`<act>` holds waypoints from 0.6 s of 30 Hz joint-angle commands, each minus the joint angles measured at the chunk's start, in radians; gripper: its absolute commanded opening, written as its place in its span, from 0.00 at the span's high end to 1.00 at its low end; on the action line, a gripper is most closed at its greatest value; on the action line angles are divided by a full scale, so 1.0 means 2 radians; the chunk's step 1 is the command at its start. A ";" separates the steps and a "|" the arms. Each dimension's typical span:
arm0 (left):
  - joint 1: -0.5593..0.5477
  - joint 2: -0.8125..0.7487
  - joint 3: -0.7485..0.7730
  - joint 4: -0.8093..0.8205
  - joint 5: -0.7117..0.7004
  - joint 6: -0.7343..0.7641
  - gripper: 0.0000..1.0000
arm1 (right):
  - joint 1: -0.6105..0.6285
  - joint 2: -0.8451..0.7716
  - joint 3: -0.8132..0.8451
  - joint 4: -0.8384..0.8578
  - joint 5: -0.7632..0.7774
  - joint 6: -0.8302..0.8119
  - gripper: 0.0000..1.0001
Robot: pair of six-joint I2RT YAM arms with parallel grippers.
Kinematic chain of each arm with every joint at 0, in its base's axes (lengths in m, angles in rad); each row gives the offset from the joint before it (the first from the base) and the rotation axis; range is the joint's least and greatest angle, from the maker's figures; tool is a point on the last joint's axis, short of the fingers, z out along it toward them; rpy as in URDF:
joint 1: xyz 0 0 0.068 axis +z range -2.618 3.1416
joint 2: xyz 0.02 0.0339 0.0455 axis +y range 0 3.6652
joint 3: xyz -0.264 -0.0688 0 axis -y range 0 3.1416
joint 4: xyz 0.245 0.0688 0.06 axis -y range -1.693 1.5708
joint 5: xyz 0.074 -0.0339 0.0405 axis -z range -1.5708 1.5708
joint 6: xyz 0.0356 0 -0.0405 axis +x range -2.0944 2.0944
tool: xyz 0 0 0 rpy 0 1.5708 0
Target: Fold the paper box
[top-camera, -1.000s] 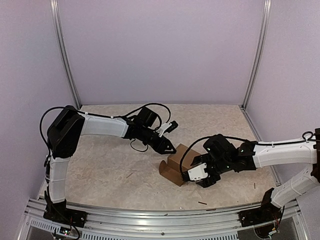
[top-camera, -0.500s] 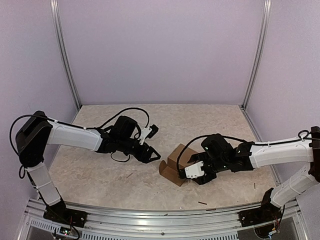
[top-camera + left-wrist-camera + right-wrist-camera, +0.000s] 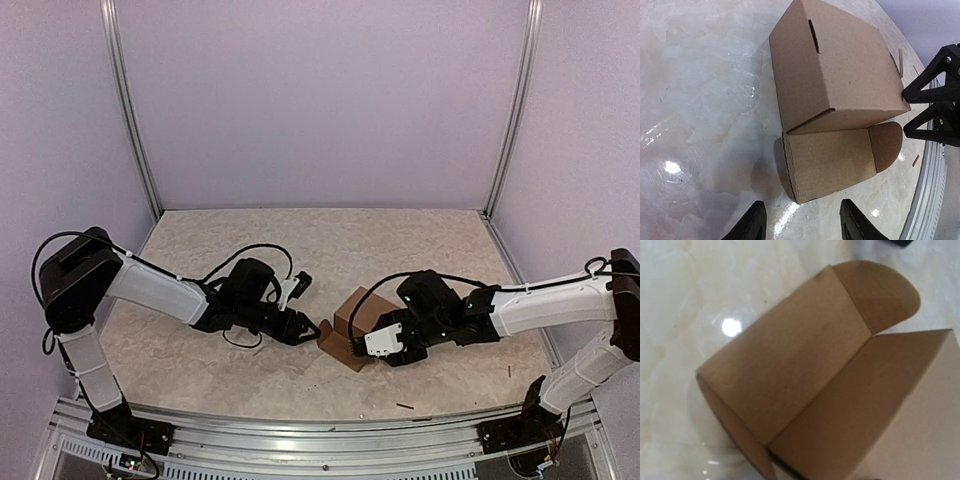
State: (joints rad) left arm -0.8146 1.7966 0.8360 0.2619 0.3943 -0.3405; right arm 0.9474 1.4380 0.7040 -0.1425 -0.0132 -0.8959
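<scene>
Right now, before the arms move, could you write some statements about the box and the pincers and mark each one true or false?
1. The paper box rests on the table, between the left pincer and the right pincer. True.
2. The left pincer is clamped on the box. False: its fingers stand apart with nothing between them, and the box is ahead of them.
3. A flap with a rounded end sticks out, not tucked in. True.
4. The box is white. False: it is brown cardboard.
</scene>
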 commanded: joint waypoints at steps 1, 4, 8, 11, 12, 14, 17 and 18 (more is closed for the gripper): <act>-0.004 0.029 0.014 0.024 0.005 -0.011 0.52 | 0.004 0.008 0.003 0.012 0.004 0.014 0.44; -0.005 0.039 0.018 0.029 0.010 -0.009 0.56 | 0.004 0.012 0.002 0.015 0.009 0.016 0.46; -0.006 0.049 0.025 0.025 0.015 -0.006 0.66 | 0.005 0.018 0.004 0.015 0.014 0.019 0.48; -0.007 0.050 0.028 0.024 0.011 -0.004 0.71 | 0.004 0.022 0.007 0.016 0.019 0.024 0.50; -0.008 0.049 0.028 0.025 0.008 -0.002 0.73 | 0.005 0.023 0.008 0.016 0.020 0.026 0.51; -0.010 0.047 0.029 0.028 0.000 0.002 0.75 | 0.004 0.025 0.010 0.016 0.021 0.027 0.52; -0.012 0.046 0.033 0.028 -0.012 0.010 0.78 | 0.004 0.028 0.012 0.015 0.020 0.030 0.54; -0.013 0.046 0.034 0.028 -0.016 0.013 0.80 | 0.004 0.030 0.013 0.015 0.021 0.030 0.55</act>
State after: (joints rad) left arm -0.8276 1.8797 0.8776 0.3004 0.3985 -0.3496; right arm 0.9474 1.4700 0.7158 -0.0921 0.0223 -0.8612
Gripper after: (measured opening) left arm 0.222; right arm 0.462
